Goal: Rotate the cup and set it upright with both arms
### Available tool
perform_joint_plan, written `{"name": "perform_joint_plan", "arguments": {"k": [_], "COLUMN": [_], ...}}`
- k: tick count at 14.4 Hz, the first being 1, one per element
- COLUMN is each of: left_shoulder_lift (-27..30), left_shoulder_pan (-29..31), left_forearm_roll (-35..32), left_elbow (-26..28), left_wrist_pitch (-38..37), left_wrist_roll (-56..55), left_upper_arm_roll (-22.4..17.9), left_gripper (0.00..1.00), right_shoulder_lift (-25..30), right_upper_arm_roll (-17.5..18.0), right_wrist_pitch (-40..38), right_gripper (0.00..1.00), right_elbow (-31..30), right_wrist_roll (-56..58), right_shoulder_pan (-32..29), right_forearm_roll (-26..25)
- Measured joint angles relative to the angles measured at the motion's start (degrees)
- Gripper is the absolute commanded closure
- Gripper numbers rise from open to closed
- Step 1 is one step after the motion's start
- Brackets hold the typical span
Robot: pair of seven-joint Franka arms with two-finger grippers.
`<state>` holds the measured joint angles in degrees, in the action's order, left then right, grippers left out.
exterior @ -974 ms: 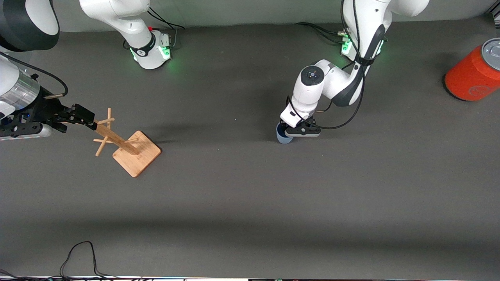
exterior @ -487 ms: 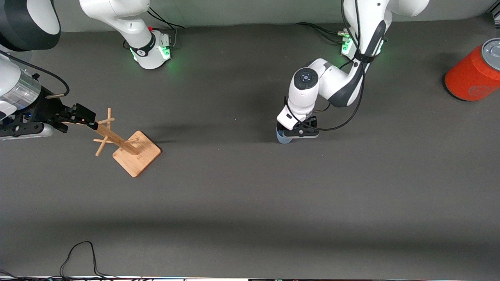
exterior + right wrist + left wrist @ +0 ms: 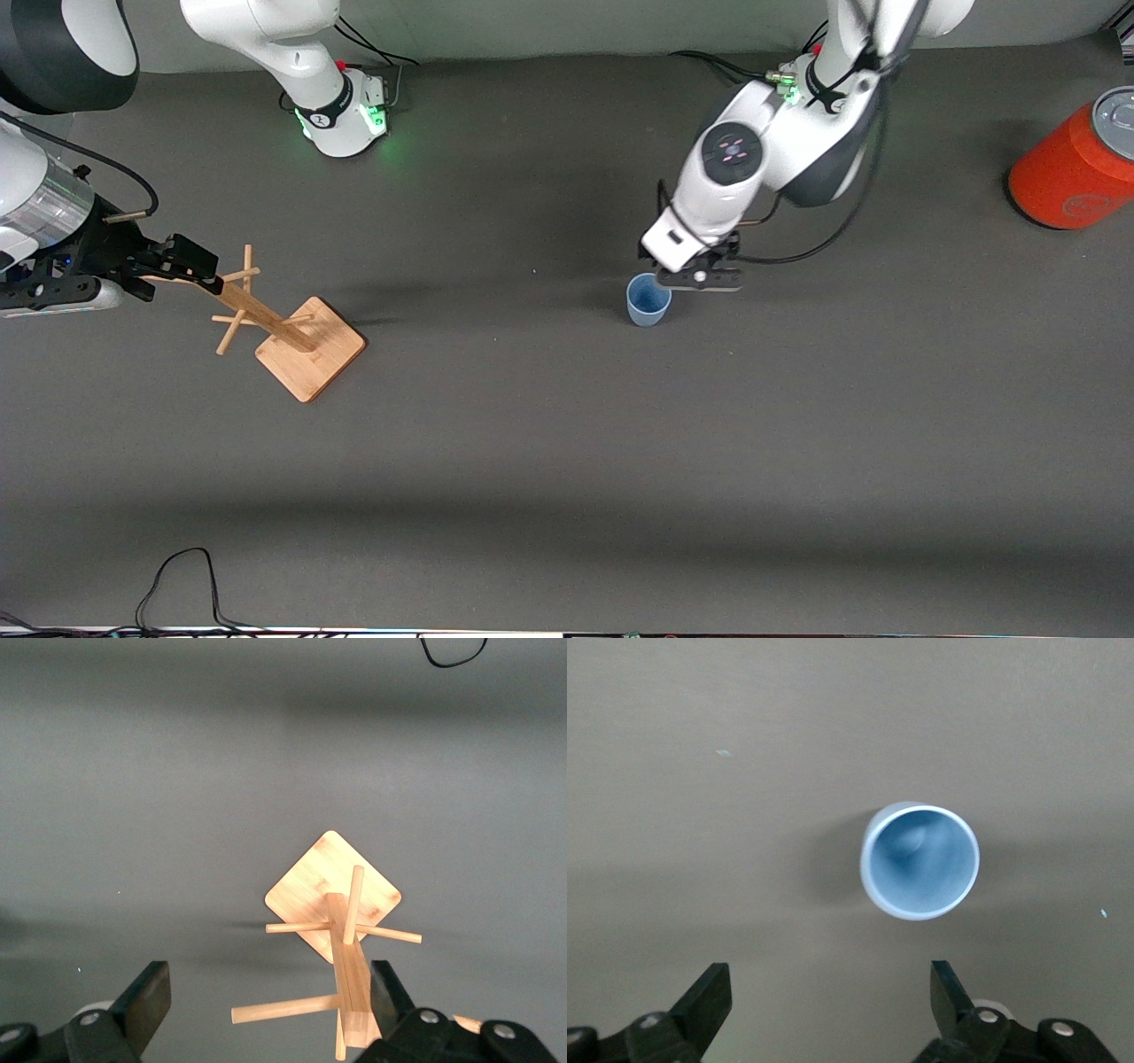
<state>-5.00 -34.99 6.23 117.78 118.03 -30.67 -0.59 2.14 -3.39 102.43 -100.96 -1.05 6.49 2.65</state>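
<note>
The light-blue cup stands upright on the grey table, mouth up, with nothing touching it. My left gripper hangs open just above it, toward the left arm's base. In the left wrist view the cup shows from above, clear of the open left gripper. My right gripper waits open at the top of the wooden peg rack. In the right wrist view the rack's post lies beside one finger of the right gripper.
The rack's square wooden base rests on the table toward the right arm's end. A large orange can with a grey lid stands at the left arm's end. A black cable loops near the table's front edge.
My left gripper has let go of the cup and lifted up and back toward its base. The cup now stands free. The right arm has not moved.
</note>
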Motion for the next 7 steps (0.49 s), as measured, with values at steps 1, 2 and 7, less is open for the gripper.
{"name": "perform_joint_plan", "arguments": {"k": [1,2,7], "left_shoulder_lift": [2.1,3.8,6.2], "left_shoulder_pan": [1.7,3.5,16.3], "left_forearm_roll": [0.0,0.0,-3.4], "left_elbow": [-1.3,-2.6,-11.9], "left_wrist_pitch": [-3.4,-6.4,-18.2], "left_wrist_roll": [0.5,1.1,10.6], "left_upper_arm_roll": [-0.3,-0.9,-2.3], "left_gripper": [0.0,0.0,0.0], "right_shoulder_lift": [0.0,0.0,-0.3], "right_upper_arm_roll": [0.0,0.0,0.1], "right_wrist_pitch": [0.0,0.0,0.0], "right_gripper": [0.0,0.0,0.0], "right_elbow": [0.1,0.1,0.1], "right_wrist_roll": [0.0,0.0,0.0], "right_shoulder_pan": [0.0,0.0,0.0], "right_forearm_roll": [0.0,0.0,0.0]}}
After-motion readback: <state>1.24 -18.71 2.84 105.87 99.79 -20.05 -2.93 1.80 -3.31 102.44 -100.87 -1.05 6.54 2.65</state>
